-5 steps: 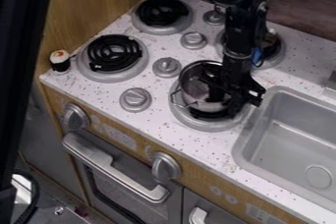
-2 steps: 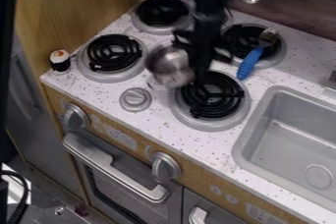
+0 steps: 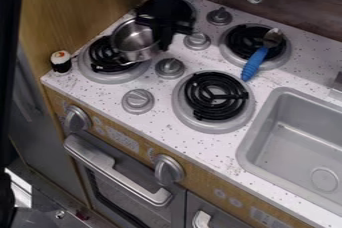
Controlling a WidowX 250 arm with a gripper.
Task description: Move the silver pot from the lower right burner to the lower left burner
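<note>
Pot [image 3: 135, 40]: shiny smooth metal. Stove knobs [image 3: 138, 101]: matt grey plastic look. Counter [image 3: 160, 134]: pale, dark-speckled, smooth. Side panel [image 3: 80, 4]: wood-grain. Sink [image 3: 300, 137]: satin grey, smooth. Spoon [image 3: 255, 64]: glossy blue plastic-looking handle, metallic head. Coils [image 3: 215, 94]: black, slight sheen.

The countertop [image 3: 207, 144] was white, finely speckled with dark dots. Toward eleven o'clock, the pot [image 3: 135, 41] was shiny silver and the claw [image 3: 167, 34] black. The burner coils [image 3: 215, 96] were black in dark rings, set in grey rims. At two o'clock the spoon [image 3: 254, 64] had a ribbed blue handle; at ten, the toy sushi roll [image 3: 61, 62] was black below, white above, with an orange spot. The sink [image 3: 294, 137] at four o'clock was plain grey, the back wall [image 3: 307, 7] streaky dark brown.
</note>
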